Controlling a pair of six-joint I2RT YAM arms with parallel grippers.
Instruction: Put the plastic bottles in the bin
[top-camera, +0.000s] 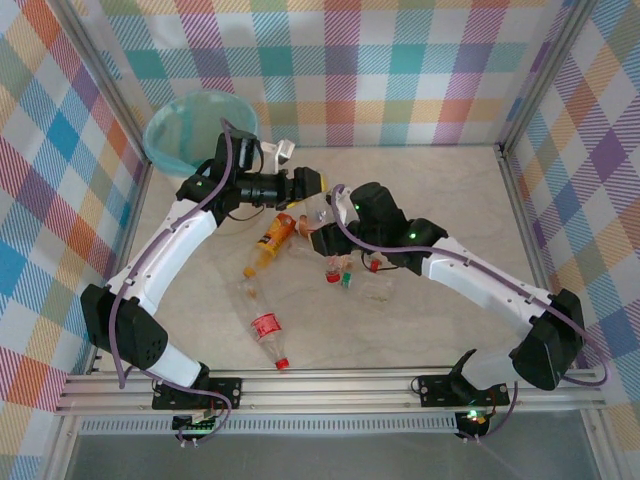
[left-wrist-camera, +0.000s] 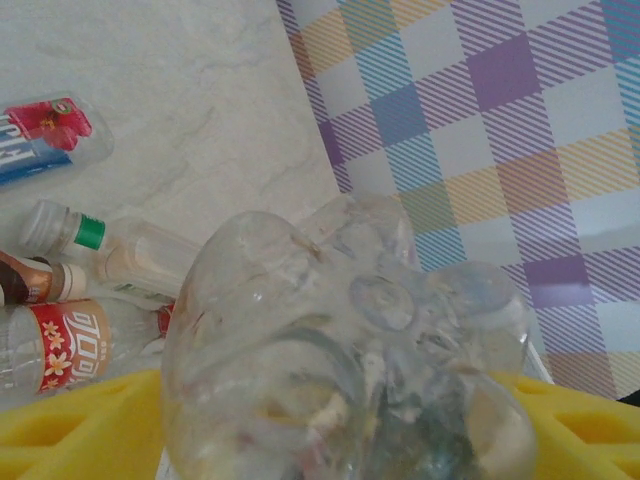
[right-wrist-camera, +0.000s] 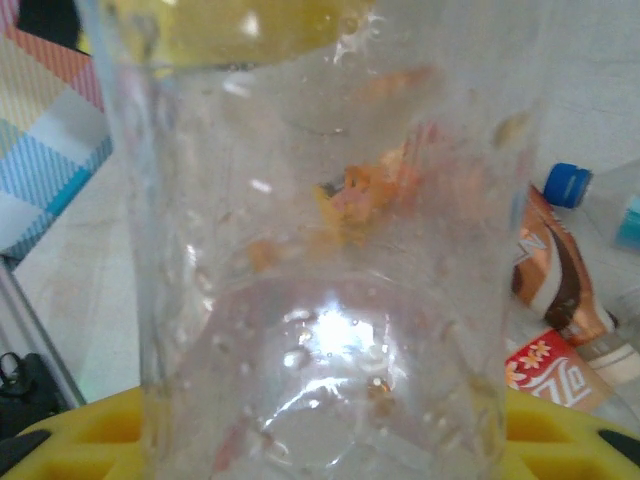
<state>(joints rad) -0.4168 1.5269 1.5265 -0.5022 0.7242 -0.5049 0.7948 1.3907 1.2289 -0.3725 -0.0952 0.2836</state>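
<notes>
Left claw (top-camera: 306, 186) closing on clear bottle (left-wrist-camera: 350, 340). Right claw (top-camera: 324, 218) grips a bottle, the same one, I judge. Bin (top-camera: 165, 150) at far-left corner. Open right first, then swing left over rim, drop. Other bottles (top-camera: 268, 240) lie on table (top-camera: 450, 200).

A pale marbled tabletop (top-camera: 440, 190) sits enclosed by walls of pastel plaid cloth (top-camera: 380, 70), evenly lit.

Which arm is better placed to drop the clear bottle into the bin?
Left. The left gripper is closing on the clear bottle that the right gripper seems to grip, but the left one is closer to the bin in the far-left corner.
</notes>
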